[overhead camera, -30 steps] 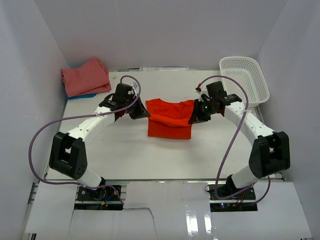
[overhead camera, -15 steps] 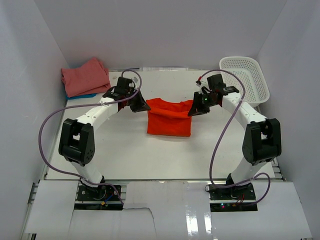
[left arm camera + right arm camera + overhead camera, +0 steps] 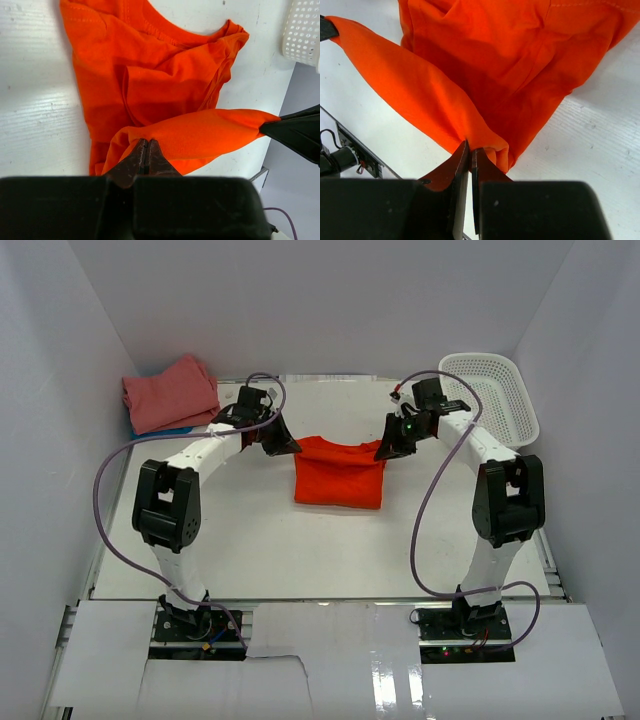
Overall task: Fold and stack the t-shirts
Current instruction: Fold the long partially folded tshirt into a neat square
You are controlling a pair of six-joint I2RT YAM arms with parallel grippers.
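White desk [image 3: 250,540], white walls round it. Top view: orange-red t-shirt [image 3: 338,478] lies mid-desk, its near edge lifted btwn both hands. Left hand [image 3: 281,445] is at its left corner, right hand [image 3: 388,450] at its right, neither nearer. Salmon-pink t-shirt [image 3: 172,393] sits well left of it. Left wrist: jaws pinched shut on one end of a taut band of the orange cloth, rest slack on desk. Right wrist: jaws clamped on the other end. Held edge runs left-right, so the fold prob. carries it toward the far collar edge
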